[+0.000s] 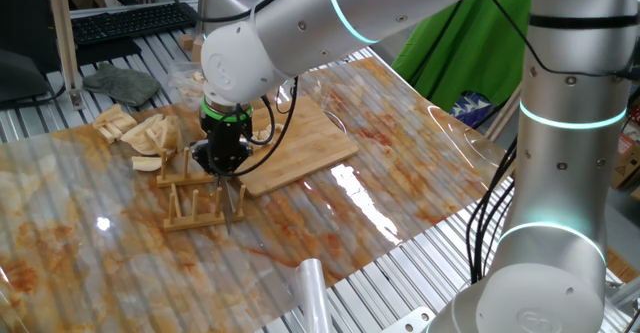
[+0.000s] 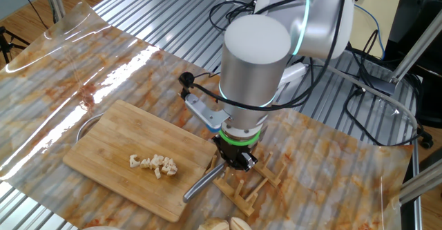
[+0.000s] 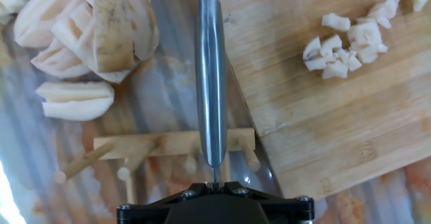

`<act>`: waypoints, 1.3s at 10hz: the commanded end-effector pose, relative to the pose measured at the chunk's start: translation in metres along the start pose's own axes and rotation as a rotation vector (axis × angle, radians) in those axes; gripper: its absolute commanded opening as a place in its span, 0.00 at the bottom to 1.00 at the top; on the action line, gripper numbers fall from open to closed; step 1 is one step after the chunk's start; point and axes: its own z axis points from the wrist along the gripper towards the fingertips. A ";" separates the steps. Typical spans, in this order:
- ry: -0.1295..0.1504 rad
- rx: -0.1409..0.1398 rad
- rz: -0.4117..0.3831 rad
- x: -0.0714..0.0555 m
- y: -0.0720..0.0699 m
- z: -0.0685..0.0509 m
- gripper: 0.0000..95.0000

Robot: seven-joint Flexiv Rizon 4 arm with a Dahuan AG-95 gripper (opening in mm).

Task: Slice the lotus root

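The lotus root point(image 3: 347, 42) is a cluster of tiny pale bits on the bamboo board point(image 3: 337, 130); it also shows in the other fixed view point(image 2: 155, 164). My gripper point(image 3: 215, 178) is low over the wooden rack point(image 3: 155, 145), beside the board's edge. Its jaws stand together on the thin spine of the knife, just behind the steel handle point(image 3: 210, 83). The handle points away from me across the rack, and the blade slants down beside it. From the side point(image 2: 235, 162) the handle point(image 2: 200, 185) sticks out toward the board point(image 2: 117, 144). The bits are partly hidden in one fixed view.
A heap of tan wedge slices point(image 3: 87, 35) lies left of the rack, also seen from the side point(image 1: 140, 133). A clear plastic sheet point(image 1: 400, 203) covers the table. A keyboard point(image 1: 130, 21) lies at the back and a green cloth point(image 1: 450, 43) hangs behind.
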 end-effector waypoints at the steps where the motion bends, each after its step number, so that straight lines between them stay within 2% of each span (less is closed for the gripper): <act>1: 0.000 0.003 0.008 0.001 0.000 0.000 0.00; 2: 0.003 0.004 0.022 0.001 0.000 0.000 0.00; 3: 0.005 0.004 0.031 0.001 0.000 0.001 0.20; 7: 0.008 0.004 0.034 0.001 0.000 0.000 0.20; 11: 0.015 0.007 0.039 0.006 -0.003 -0.012 0.20; 12: 0.020 0.006 0.043 0.008 -0.005 -0.019 0.40; 13: 0.025 -0.002 0.050 0.011 -0.009 -0.027 0.40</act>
